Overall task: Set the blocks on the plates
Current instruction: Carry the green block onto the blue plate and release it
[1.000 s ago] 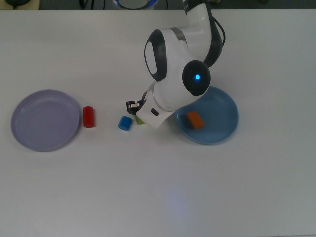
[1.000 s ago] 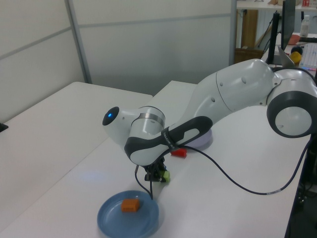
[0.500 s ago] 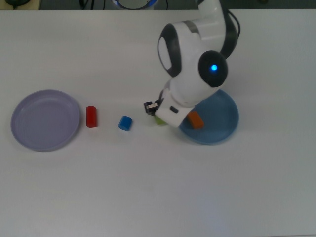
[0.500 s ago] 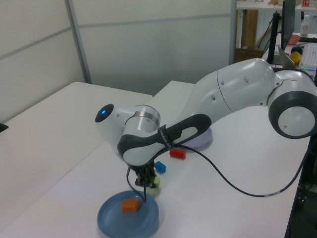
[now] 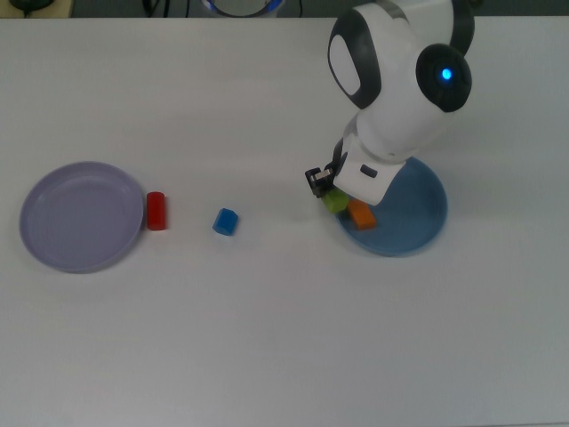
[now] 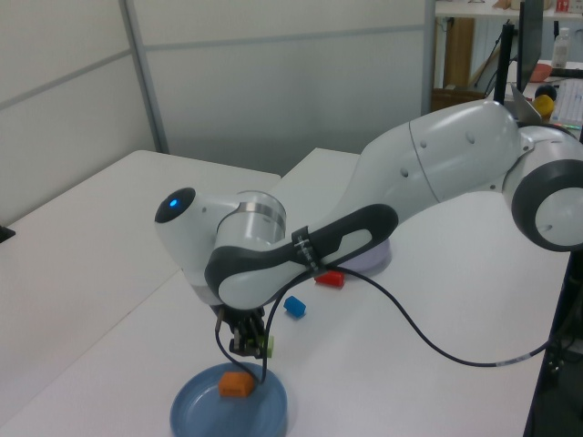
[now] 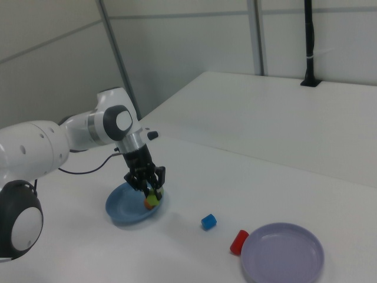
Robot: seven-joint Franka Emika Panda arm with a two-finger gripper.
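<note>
My gripper (image 5: 325,189) is shut on the green block (image 5: 336,202) and holds it just above the left rim of the light blue plate (image 5: 416,222) in the top view. An orange block (image 5: 362,215) lies in that plate, right beside the green one. Out on the table, a blue block (image 5: 226,221) and a red cylinder (image 5: 156,211) lie between the two plates. The lavender plate (image 5: 82,216) sits at the top view's left with nothing in it. In the right view the gripper (image 7: 149,187) hangs over the blue plate (image 7: 121,207) with the green block (image 7: 153,199).
The white arm with its black cable (image 6: 401,328) reaches across the table in the left view and hides part of the far side. A black post (image 7: 307,41) stands at the far table edge in the right view.
The arm has swung to the top view's right, carrying the green block from beside the blue block to the blue plate's rim. The blue plate has shifted slightly right.
</note>
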